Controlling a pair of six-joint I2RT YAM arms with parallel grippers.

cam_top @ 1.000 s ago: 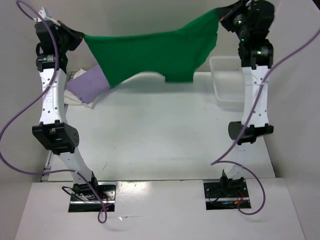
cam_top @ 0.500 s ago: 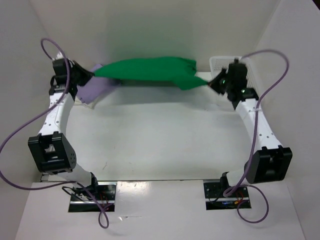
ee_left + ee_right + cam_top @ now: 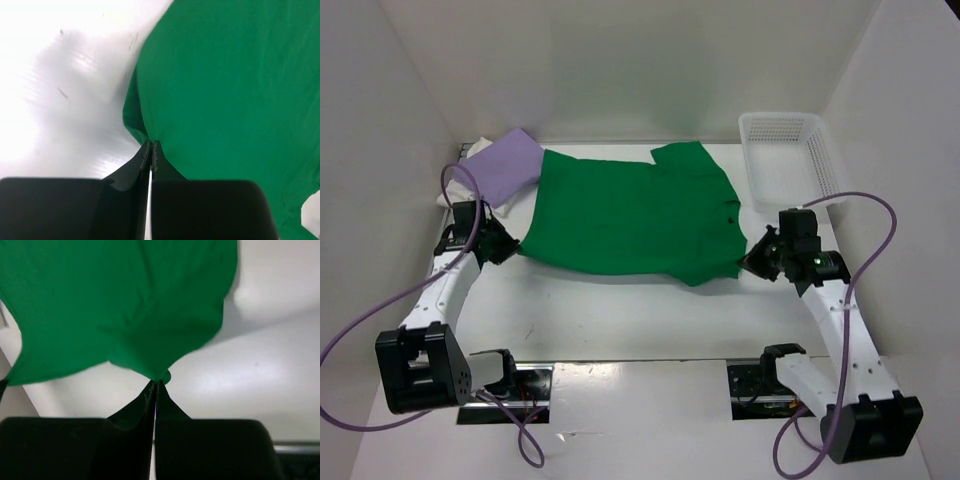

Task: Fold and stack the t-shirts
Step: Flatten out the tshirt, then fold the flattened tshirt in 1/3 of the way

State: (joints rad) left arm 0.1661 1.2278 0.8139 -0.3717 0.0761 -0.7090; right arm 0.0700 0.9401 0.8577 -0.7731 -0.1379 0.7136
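Note:
The green t-shirt (image 3: 630, 212) lies spread out across the middle of the table, sleeve end toward the back right. My left gripper (image 3: 512, 247) is shut on its near left corner (image 3: 145, 131). My right gripper (image 3: 746, 264) is shut on its near right corner (image 3: 159, 373), low over the table. A lilac t-shirt (image 3: 505, 165) lies folded at the back left, on top of a white t-shirt (image 3: 455, 192) of which only an edge shows.
A white lattice basket (image 3: 788, 160) stands at the back right, just behind my right arm. White walls close in the table on the left, back and right. Purple cables loop beside both arms.
Both arms came down from high at the back and drew toward the near side, laying the hanging green t-shirt flat on the table. Both grips have stayed shut.

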